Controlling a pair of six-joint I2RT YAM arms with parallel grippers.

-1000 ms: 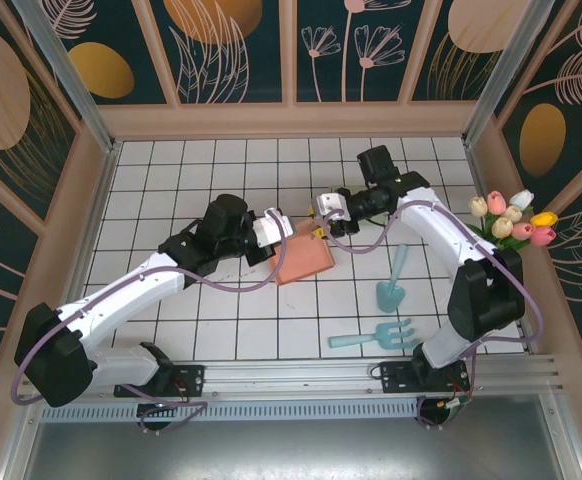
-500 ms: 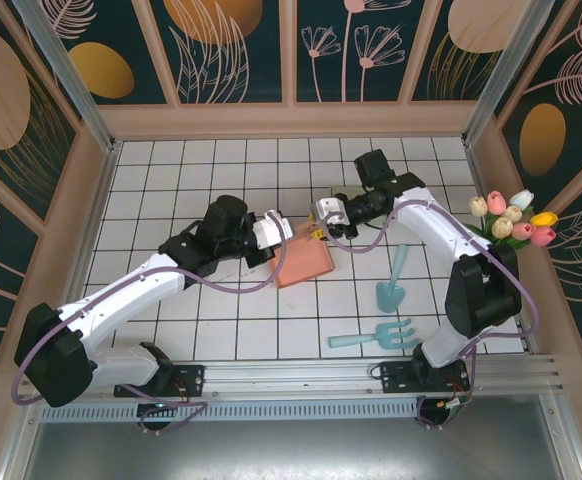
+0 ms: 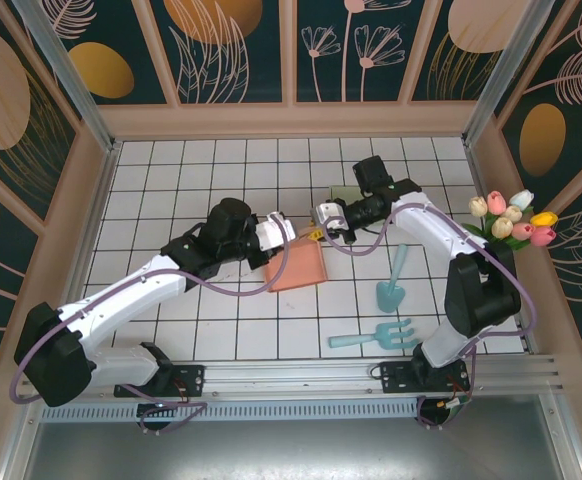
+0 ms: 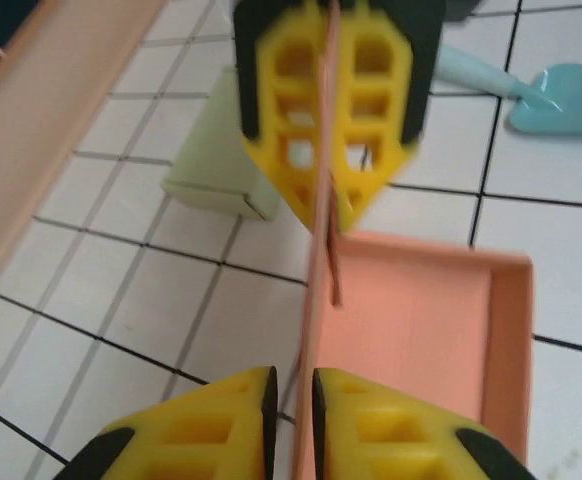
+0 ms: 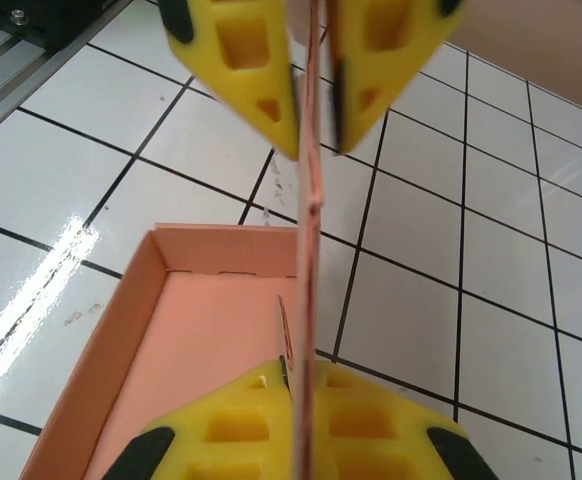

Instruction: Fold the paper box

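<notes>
1. The box (image 3: pixel 301 270) lies mid-worktop (image 3: pixel 171 180), beyond the rake (image 3: pixel 373 335) and trowel (image 3: pixel 393 275) on the near right. Its far flap (image 4: pixel 316 300) stands upright, held at both ends.
2. The step looks like folding that flap down over the tray. I judge both hands should swing together about the crease at equal height, so the thin card neither twists nor tears. They should also press lightly down, since nothing pins the tray.
3. Left hand (image 4: pixel 291 385): fingers closed to a sliver, pinching the flap's left end. Its arm reaches diagonally from the near-left base.
4. Right hand (image 5: pixel 296 375): likewise clamped on the flap's right end. Its arm runs far along the right side, then turns left to the box.
</notes>
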